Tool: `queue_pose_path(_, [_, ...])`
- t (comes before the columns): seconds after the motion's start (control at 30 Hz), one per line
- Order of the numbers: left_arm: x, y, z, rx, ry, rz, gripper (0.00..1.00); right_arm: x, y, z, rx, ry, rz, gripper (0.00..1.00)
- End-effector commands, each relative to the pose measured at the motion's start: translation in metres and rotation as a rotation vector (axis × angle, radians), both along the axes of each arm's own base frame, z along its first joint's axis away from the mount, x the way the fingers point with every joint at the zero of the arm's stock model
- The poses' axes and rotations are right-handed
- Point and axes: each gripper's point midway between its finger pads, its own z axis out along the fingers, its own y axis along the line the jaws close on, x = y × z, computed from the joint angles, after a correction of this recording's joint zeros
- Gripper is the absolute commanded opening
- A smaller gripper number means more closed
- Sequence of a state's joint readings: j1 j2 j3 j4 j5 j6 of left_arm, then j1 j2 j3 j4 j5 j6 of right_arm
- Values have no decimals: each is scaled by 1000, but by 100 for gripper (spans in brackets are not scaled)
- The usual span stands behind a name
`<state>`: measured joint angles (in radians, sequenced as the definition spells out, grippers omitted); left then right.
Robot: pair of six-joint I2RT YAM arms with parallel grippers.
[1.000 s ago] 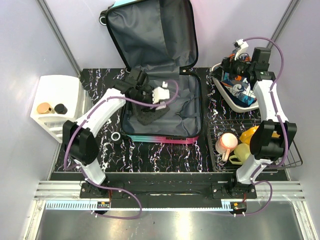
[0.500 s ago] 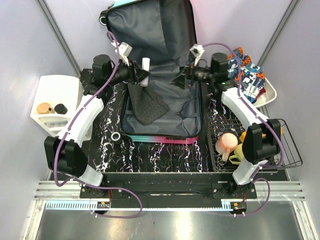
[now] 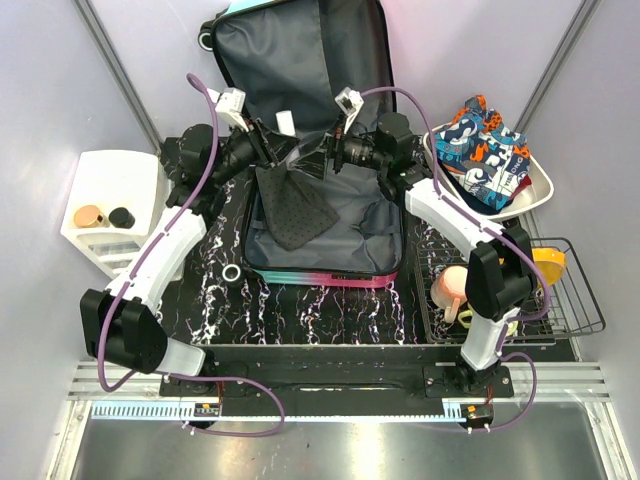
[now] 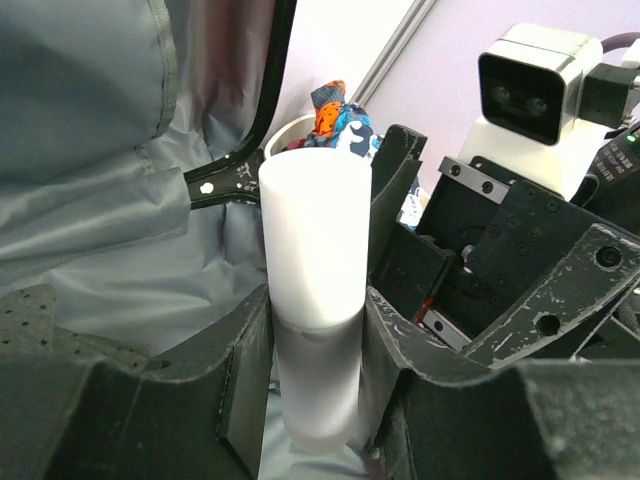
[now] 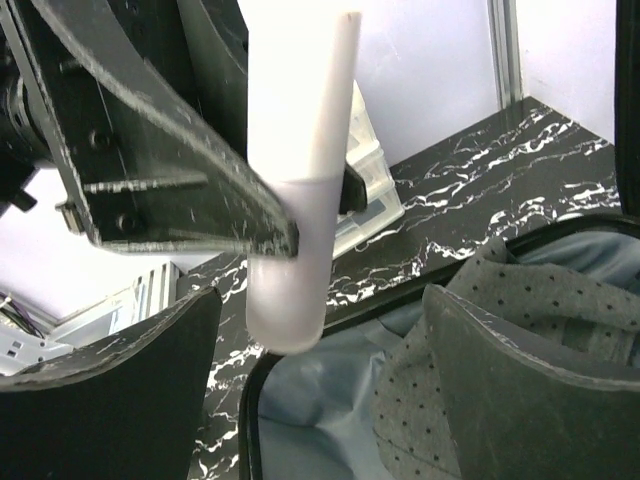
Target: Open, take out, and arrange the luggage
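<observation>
1. The white tube (image 4: 315, 230) may drop. The left pincer (image 4: 315, 340) clamps it near its lower end. The right pincer (image 5: 320, 320), fingers spread wide, straddles that end and seems clear of it. If the left lets go before the right closes, the tube falls into the luggage (image 3: 300, 60).
2. The pincers crowd each other, so a closing right finger may hit the left's fingers instead of the tube.
3. A dotted cloth (image 3: 292, 210) lies in the luggage under the left pincer. It is not pinched along with the tube.
4. The luggage lies open on the tabletop (image 3: 330, 305), its base below both pincers and its lid upright behind them.
</observation>
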<state>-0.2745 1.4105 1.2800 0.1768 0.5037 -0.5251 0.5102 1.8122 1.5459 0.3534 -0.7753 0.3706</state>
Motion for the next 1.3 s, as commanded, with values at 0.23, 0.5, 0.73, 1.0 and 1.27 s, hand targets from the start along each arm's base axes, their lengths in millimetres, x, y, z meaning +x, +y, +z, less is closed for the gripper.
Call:
queue_pose_path(0.23, [-20, -4, 57, -102, -151, -15, 22, 7, 31, 32, 36, -94, -10, 67])
queue_pose_path(0.5, [-27, -2, 49, -58, -149, -24, 50, 6, 30, 34, 0, -161, -7, 2])
queue_pose_path(0.73, [-27, 18, 46, 37, -143, 10, 92, -5, 22, 33, -53, -261, 8, 0])
queue_pose_path(1.0, [-34, 13, 42, 52, -115, -61, 89, -24, 19, 33, -45, -292, 65, 0])
queue_pose_path(1.27, [-34, 9, 46, 13, -101, -95, 75, -41, 24, 35, -25, -314, 118, 0])
